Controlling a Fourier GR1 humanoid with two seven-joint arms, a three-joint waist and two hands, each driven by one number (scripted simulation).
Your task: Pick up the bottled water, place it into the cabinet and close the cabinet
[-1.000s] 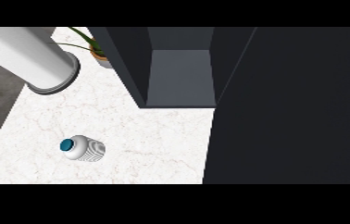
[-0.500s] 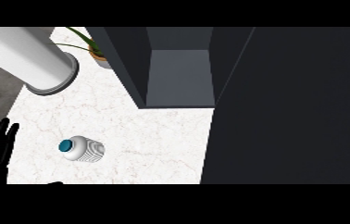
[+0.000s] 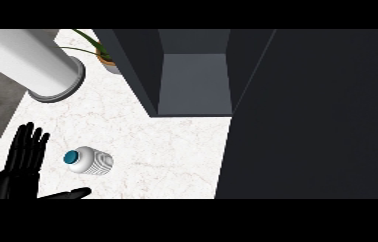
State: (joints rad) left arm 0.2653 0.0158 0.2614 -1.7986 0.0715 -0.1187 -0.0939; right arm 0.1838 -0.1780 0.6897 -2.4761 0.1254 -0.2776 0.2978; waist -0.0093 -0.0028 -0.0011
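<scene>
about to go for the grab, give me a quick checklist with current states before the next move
1. Bottled water upright on the counter, blue cap up: ok.
2. Left hand open beside the bottle, not touching it: ok.
3. Cabinet open, visible floor bare: ok.
4. Counter between bottle and cabinet free; potted plant and white cylinder off to the side: ok.
5. Right hand in view: not ok.

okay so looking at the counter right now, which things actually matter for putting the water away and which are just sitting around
For the job: bottled water, upright on the counter; open cabinet; cabinet door; left hand, fingers straight, beside the bottle.

Just lying about: potted plant; white cylinder.
</scene>
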